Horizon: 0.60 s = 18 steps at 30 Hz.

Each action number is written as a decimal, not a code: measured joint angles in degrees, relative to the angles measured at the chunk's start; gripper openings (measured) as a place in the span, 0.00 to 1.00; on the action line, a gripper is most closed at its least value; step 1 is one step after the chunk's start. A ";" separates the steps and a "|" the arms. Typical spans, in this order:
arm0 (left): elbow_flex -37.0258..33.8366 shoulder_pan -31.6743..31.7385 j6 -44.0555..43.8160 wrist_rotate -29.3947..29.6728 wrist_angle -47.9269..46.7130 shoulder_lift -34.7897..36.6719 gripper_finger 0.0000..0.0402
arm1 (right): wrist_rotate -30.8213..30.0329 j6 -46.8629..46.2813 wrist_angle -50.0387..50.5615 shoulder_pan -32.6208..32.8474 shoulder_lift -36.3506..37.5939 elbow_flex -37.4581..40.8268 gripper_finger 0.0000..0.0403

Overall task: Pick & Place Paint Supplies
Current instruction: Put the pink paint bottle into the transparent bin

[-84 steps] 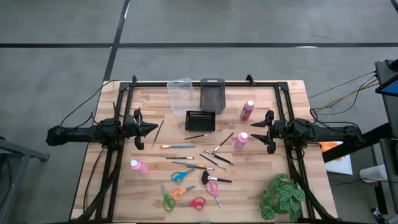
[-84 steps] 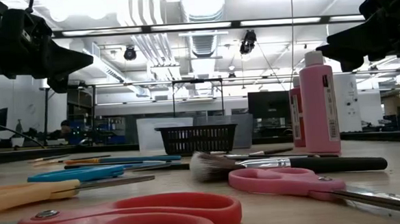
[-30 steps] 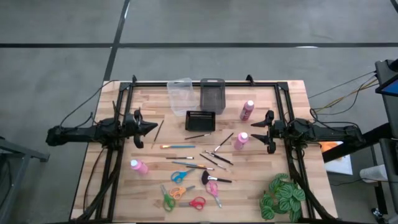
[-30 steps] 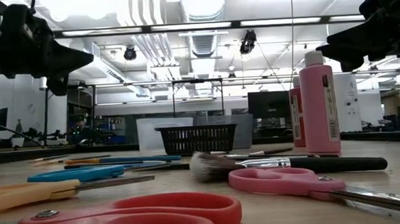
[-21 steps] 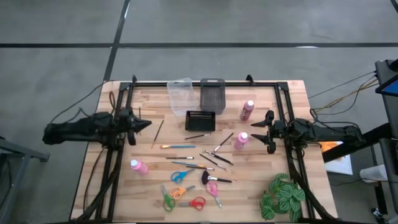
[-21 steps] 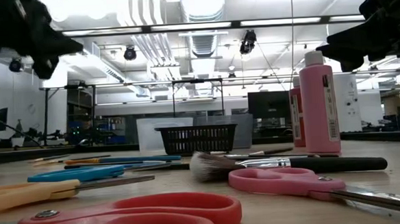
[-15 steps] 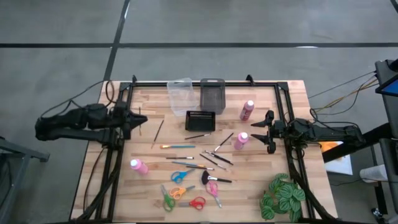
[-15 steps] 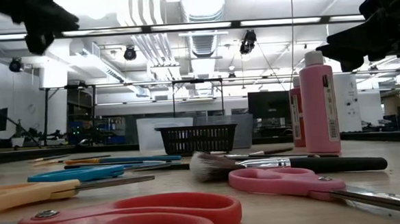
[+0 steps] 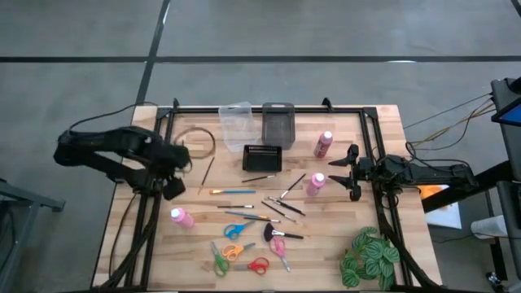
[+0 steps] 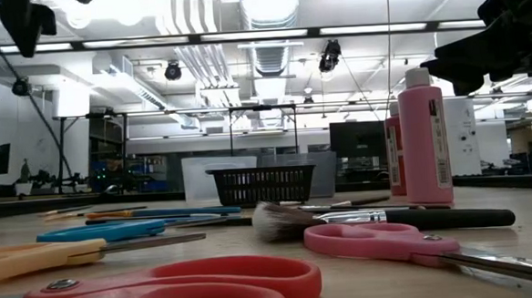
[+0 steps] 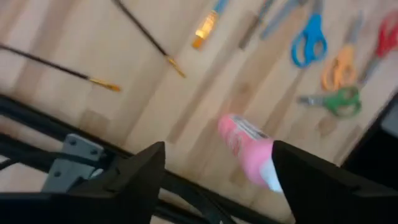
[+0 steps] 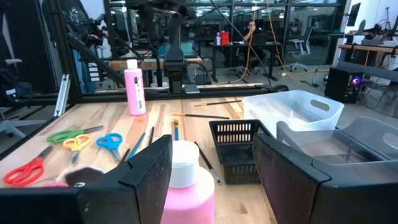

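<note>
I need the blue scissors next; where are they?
In the high view, the blue scissors lie on the table's near-left part, just above the orange scissors, right of a pink bottle.

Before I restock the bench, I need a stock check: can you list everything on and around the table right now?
table: one, light wood
pink bottles: three, white caps; two right of centre, one front left
paintbrushes: roughly nine, black, blue and wooden handles, scattered mid-table
scissors: five, blue, orange, green, red, pink, along the front edge
clear bin: one, back centre
tall black bin: one, beside the clear bin
small black basket: one, in front of the bins
plant: one, green, front right corner
left gripper: jaws open, above the front-left bottle
right gripper: jaws open, right side, holding nothing
</note>
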State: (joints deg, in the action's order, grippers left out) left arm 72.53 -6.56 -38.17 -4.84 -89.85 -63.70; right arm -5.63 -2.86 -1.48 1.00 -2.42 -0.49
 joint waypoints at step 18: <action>-0.19 -27.14 -26.28 8.01 0.27 -3.46 0.84 | -0.01 0.01 0.00 0.01 0.00 0.00 0.55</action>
State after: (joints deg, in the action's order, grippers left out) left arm 72.34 -33.70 -64.46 3.18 -89.58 -67.17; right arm -5.64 -2.85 -1.48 1.01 -2.42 -0.49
